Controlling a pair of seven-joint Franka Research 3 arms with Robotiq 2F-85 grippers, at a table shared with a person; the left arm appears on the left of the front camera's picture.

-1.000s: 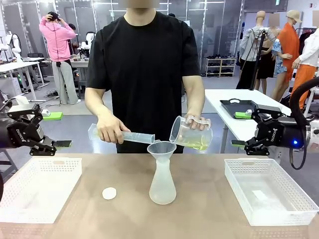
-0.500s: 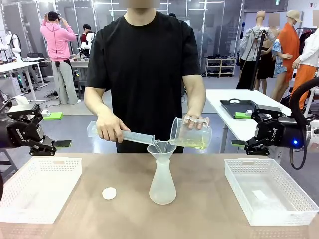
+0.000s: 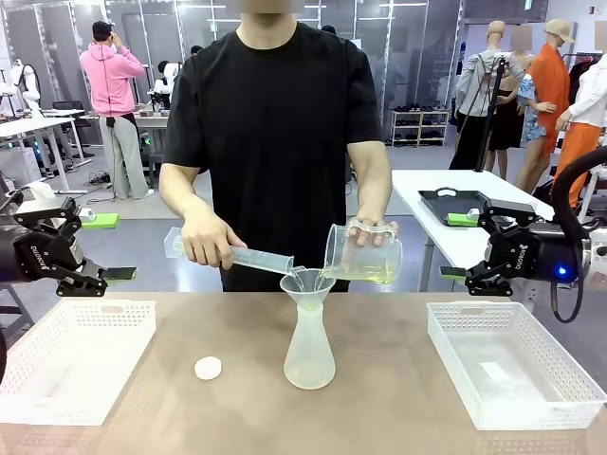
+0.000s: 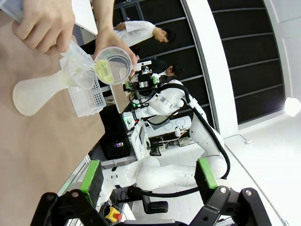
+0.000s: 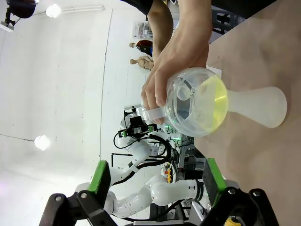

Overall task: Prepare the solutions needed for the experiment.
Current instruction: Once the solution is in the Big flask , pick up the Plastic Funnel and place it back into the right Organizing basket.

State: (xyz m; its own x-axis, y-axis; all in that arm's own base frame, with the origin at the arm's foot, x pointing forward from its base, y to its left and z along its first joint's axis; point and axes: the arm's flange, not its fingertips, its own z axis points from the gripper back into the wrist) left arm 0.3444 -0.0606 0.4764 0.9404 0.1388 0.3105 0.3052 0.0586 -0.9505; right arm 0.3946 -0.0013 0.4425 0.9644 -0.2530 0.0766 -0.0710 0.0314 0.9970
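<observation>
Lowered cylinder (image 3: 261,260), middle hidden by hand (image 3: 211,242), pours; both end effectors (image 4: 147,175) (image 5: 155,175) gape.

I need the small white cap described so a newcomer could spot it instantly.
On the brown table, find the translucent conical flask standing at the middle with a funnel in it. The cap lies flat on bare tabletop to the flask's left, between it and the left white basket. It is the lone small opaque disc, touching nothing.

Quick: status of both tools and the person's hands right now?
Left tool: open, empty.
Right tool: open, empty.
One hand of the person: holds the measuring cylinder, tipped into the funnel.
Other hand: holds the beaker of yellow-green solution.
</observation>
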